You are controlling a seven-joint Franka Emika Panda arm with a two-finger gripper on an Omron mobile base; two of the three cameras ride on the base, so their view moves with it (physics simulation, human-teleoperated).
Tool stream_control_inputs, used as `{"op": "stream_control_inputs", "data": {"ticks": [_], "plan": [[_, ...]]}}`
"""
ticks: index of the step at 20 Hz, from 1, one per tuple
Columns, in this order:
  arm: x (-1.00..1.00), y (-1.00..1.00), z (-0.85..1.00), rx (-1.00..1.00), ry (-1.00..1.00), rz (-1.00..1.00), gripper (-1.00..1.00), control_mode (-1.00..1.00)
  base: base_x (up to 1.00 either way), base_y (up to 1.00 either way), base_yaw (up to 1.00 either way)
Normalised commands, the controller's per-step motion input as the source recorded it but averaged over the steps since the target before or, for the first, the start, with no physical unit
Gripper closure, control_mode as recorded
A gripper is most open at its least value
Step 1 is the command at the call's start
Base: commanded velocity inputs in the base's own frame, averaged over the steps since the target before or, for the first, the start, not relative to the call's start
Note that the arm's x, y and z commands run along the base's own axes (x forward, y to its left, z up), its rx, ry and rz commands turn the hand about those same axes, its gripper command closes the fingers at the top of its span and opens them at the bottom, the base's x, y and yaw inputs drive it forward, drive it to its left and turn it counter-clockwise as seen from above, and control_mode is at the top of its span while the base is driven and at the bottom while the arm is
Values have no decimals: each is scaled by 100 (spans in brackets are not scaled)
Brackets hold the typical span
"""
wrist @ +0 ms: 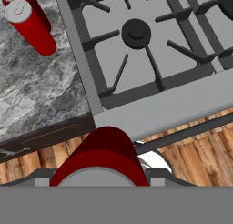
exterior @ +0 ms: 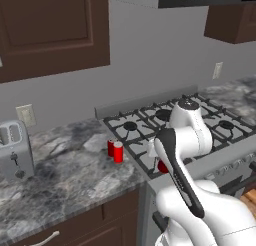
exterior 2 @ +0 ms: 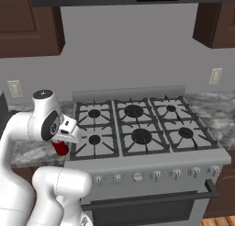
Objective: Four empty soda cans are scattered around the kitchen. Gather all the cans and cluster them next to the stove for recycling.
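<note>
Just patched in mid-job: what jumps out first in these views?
The gripper holds a red soda can above the front left corner of the stove, where it meets the counter. Two more red cans stand together on the grey marbled counter just left of the stove. A silver toaster sits further left.

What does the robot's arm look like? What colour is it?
The arm is shiny white, built from fat rounded tube sections. It has dark, almost black bands at the joints and a round grey cap on top of one joint. No cables show on it.
</note>
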Motion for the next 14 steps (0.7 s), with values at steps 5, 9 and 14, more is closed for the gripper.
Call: {"op": "stream_control_inputs", "data": {"ticks": [5, 9, 14], "plan": [[0, 0, 0, 0, 0, 0, 100, 100, 0, 0, 0], [2, 5, 0, 0, 0, 0, 100, -100, 0, 0, 0], [37, 38, 0, -1, 0, -4, 100, -100, 0, 0, 0]]}}
